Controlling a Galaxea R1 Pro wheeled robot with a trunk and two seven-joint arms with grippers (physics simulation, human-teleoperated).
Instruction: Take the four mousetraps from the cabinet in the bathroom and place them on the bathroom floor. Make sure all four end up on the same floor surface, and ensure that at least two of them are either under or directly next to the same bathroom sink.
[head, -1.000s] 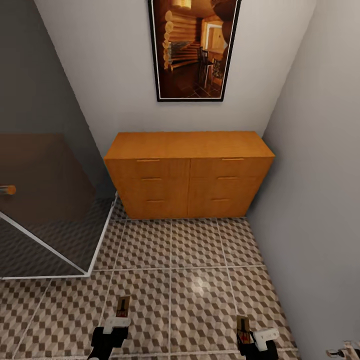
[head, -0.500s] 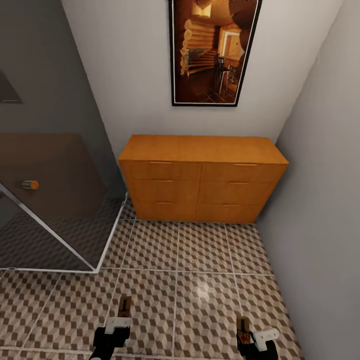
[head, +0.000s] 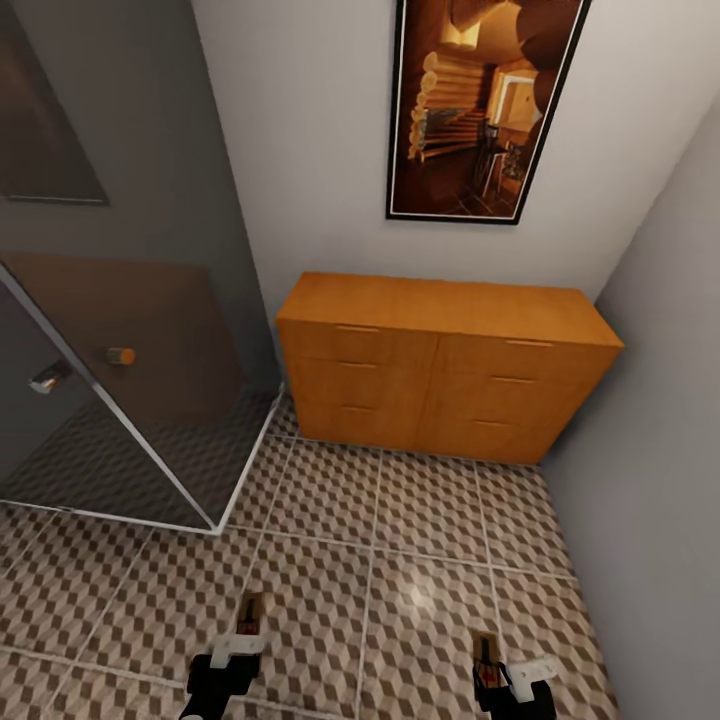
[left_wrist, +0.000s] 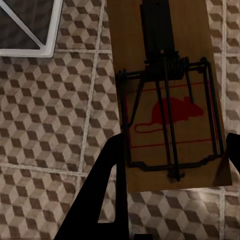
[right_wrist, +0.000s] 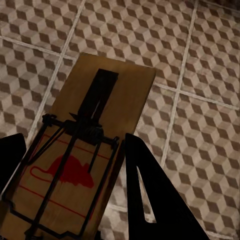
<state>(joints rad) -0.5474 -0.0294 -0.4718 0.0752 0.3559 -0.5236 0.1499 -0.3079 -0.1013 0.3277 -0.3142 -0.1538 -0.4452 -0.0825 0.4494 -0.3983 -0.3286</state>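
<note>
Two tan wooden mousetraps in hand: left gripper (head: 243, 640) clamps one (left_wrist: 167, 95), right gripper (head: 500, 675) clamps other (right_wrist: 82, 150). Both lower frame, above cube-pattern floor tiles (head: 420, 520). Orange-brown wooden dresser (head: 445, 365) centre, drawers closed. None placed; sink unseen.

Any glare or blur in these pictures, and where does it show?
Head view: a soft white glare patch on the bathroom floor, and tinted glass panel dims the tiles behind it. Both wrist views: sharp, mousetrap print legible; gripper fingers show as black silhouettes.

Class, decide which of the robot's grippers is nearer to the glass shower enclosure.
Left. The left gripper sits just below the shower enclosure corner; the right gripper is farther off, toward the grey side wall.
</note>
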